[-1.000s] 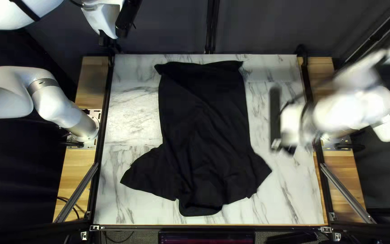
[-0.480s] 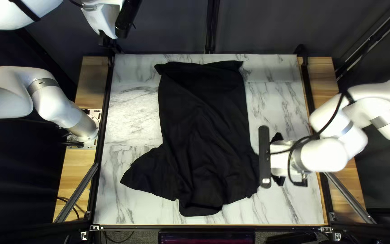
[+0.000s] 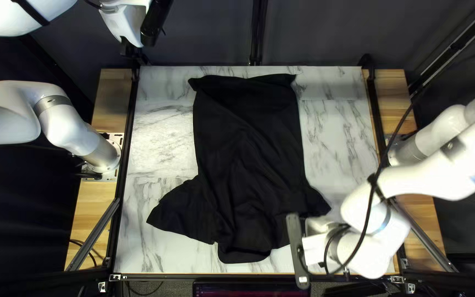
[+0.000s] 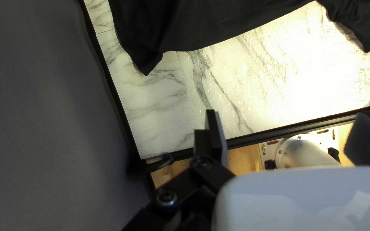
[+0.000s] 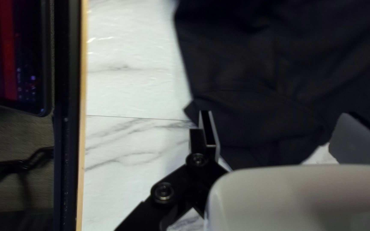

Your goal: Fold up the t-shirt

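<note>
The t-shirt (image 3: 248, 165) is lying mid-frame in the top left view, spread but rumpled; I'm judging no folds done, all folding remaining. Its neck end (image 3: 244, 255) is apparently pointing frame-bottom, long axis running top to bottom. I'm holding left gripper (image 4: 288, 122) and right gripper (image 5: 277, 122) wide, gripping nothing.

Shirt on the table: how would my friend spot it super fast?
In the top left view, find the white table with grey streaks. The shirt lies across its middle, wrinkled, wider toward the table's near edge. It is black like the curtain behind, but it lies spread on the table.
</note>
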You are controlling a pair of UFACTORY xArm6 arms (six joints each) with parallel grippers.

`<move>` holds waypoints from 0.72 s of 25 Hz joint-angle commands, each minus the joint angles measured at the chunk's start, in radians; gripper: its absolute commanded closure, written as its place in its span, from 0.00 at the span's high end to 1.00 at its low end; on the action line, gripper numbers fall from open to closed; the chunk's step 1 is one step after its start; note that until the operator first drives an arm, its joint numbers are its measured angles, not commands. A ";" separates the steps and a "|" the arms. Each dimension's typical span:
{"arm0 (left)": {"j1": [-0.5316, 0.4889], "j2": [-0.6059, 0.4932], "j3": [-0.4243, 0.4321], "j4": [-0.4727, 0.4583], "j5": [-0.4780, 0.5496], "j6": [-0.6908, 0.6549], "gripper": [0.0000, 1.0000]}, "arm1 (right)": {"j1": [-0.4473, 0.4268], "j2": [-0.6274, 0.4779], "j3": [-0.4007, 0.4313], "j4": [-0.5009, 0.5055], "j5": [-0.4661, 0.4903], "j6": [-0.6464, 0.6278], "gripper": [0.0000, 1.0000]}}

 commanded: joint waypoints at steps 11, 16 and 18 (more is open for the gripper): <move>0.000 0.000 0.000 0.000 0.000 0.000 1.00 | -0.028 0.114 -0.097 0.046 -0.006 -0.173 0.39; 0.000 0.000 0.000 0.000 0.000 0.000 1.00 | -0.048 0.128 -0.102 0.061 -0.017 -0.210 0.00; 0.000 0.000 0.000 0.000 0.000 0.000 1.00 | -0.052 0.125 -0.102 0.067 -0.013 -0.220 0.00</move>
